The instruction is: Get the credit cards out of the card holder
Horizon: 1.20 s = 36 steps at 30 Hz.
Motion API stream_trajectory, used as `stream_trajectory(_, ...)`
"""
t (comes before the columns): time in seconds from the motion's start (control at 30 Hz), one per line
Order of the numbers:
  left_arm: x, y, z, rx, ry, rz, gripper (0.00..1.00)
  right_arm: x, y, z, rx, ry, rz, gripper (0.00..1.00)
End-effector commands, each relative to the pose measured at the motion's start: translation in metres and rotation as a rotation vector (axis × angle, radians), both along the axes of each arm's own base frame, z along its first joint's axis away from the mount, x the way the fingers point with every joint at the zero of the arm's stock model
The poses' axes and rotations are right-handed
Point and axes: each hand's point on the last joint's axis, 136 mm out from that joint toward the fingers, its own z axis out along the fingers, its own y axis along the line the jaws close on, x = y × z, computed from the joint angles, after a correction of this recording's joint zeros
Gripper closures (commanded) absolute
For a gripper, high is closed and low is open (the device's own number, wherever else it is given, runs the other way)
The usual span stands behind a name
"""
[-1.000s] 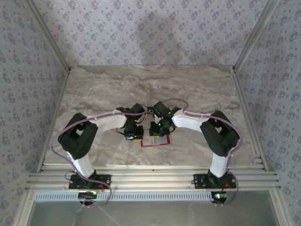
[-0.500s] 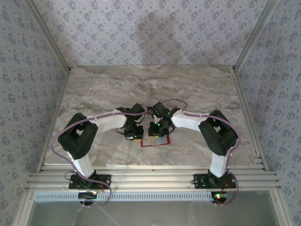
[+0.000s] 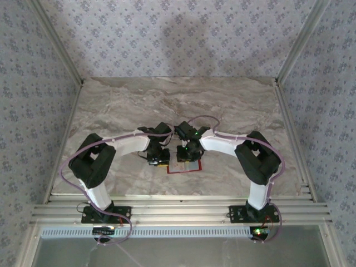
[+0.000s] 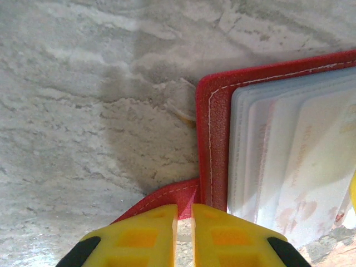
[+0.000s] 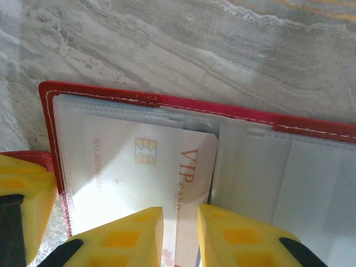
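A: left gripper (image 4: 184,207) state?
B: yellow fingers pressed nearly together, only a slit between them, at the red corner flap of the card holder (image 4: 214,144). holder lies open and flat on the marble table (image 4: 83,83)
A: right gripper (image 5: 181,210)?
B: jaws a little apart, tips down over the open holder. the gap sits over the bare end of the credit cards (image 5: 192,161). can't tell if the pads touch the card or just hover
A: where exactly are the cards?
B: right wrist view: in the left-hand one of the clear pockets (image 5: 311,183), partway out. chip end is under the plastic, pinkish end printed VIP pokes bare past the pocket mouth toward the fold. right-hand pocket looks grey, contents unclear
A: overall layout?
B: top view: both grippers sit just beside each other over the holder, near the front middle of the table, with the left one at the holder's left edge
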Motion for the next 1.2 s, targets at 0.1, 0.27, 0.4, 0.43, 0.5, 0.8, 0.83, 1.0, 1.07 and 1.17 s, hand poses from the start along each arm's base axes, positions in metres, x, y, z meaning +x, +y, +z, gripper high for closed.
stream_trajectory(0.1, 0.003, 0.001, 0.019, 0.004, -0.011, -0.011, 0.84, -0.004, -0.011, 0.013, -0.053, -0.018, 0.019, 0.73)
stream_trajectory(0.27, 0.01, -0.007, 0.043, -0.02, -0.06, -0.017, 0.81, 0.001, -0.006, 0.027, 0.074, -0.02, -0.038, 0.73)
stream_trajectory(0.4, 0.012, -0.02, 0.05, -0.027, -0.07, -0.039, 0.73, 0.006, -0.011, 0.03, 0.135, -0.014, -0.085, 0.74)
stream_trajectory(0.43, 0.012, -0.023, 0.049, -0.018, -0.068, -0.046, 0.71, 0.007, -0.012, 0.03, 0.143, -0.012, -0.095, 0.74)
stream_trajectory(0.5, 0.013, -0.024, 0.044, 0.021, -0.067, -0.055, 0.67, 0.009, -0.015, 0.029, 0.148, -0.008, -0.106, 0.75)
stream_trajectory(0.8, 0.009, -0.024, 0.015, 0.103, -0.036, -0.062, 0.58, 0.008, -0.02, 0.025, 0.15, 0.002, -0.12, 0.75)
stream_trajectory(0.83, 0.008, -0.023, 0.012, 0.109, -0.03, -0.063, 0.58, 0.008, -0.021, 0.024, 0.151, 0.006, -0.121, 0.75)
stream_trajectory(1.0, 0.006, -0.016, 0.004, 0.142, -0.025, -0.065, 0.63, 0.006, -0.015, 0.02, 0.172, 0.028, -0.111, 0.76)
stream_trajectory(1.07, 0.004, -0.012, 0.002, 0.158, -0.023, -0.066, 0.66, 0.005, -0.012, 0.017, 0.182, 0.04, -0.103, 0.76)
stream_trajectory(1.17, 0.002, -0.007, -0.001, 0.177, -0.019, -0.066, 0.68, 0.004, -0.009, 0.013, 0.194, 0.055, -0.095, 0.75)
